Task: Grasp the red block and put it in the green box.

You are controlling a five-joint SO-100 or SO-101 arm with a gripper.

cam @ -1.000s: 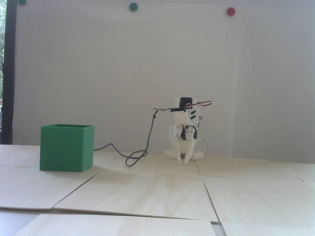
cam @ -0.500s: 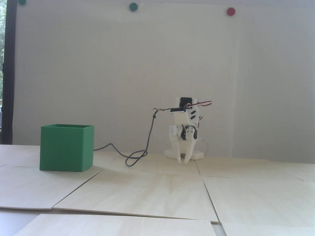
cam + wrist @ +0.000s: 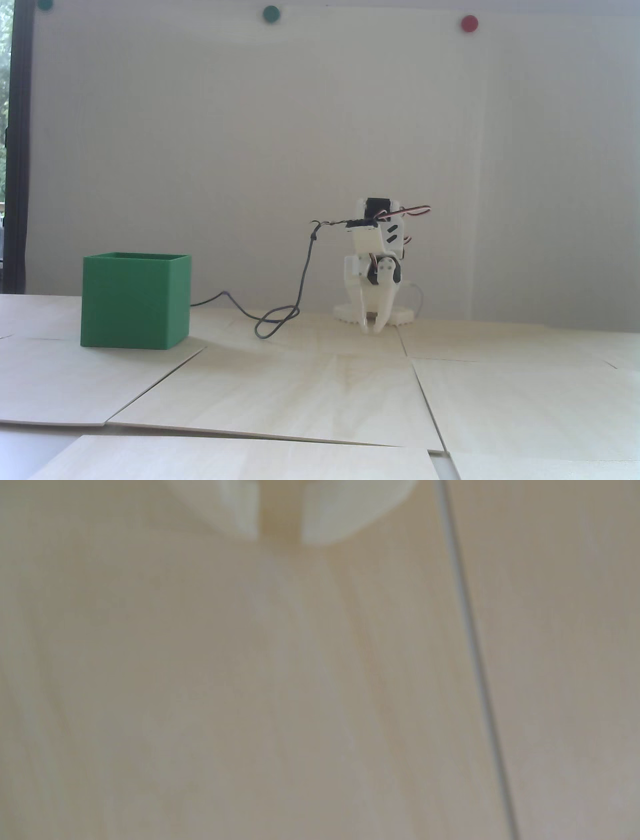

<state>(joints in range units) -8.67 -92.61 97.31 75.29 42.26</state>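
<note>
The green box point(image 3: 135, 300) stands on the wooden table at the left in the fixed view, its open top facing up. The red block shows in neither view. The white arm is folded over its base at the back centre. My gripper point(image 3: 372, 329) points down, just above the table and well to the right of the box. In the wrist view my gripper point(image 3: 280, 539) enters from the top edge. Its fingertips point(image 3: 239, 518) stand almost together with only a narrow slit of bare wood between them, and they hold nothing.
A dark cable point(image 3: 280, 320) loops on the table between the box and the arm's base point(image 3: 400, 315). Round green and red magnets point(image 3: 469, 23) sit high on the white wall. The table is laid with light wooden boards with seams point(image 3: 478, 674).
</note>
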